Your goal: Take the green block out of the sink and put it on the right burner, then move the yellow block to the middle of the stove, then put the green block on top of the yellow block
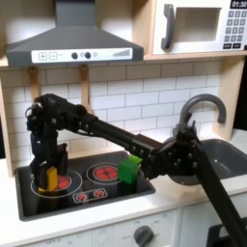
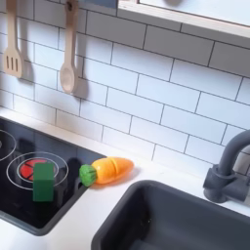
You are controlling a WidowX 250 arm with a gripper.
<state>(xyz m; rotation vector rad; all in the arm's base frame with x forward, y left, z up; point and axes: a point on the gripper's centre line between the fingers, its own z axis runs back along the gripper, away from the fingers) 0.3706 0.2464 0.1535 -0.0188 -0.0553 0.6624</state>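
Over the left burner of the stove (image 1: 82,183) in the first exterior view, the yellow block (image 1: 47,179) is grasped by the gripper (image 1: 46,172), and the green block (image 1: 128,168), resting on the right burner, could be knocked during a careless slide to the middle.
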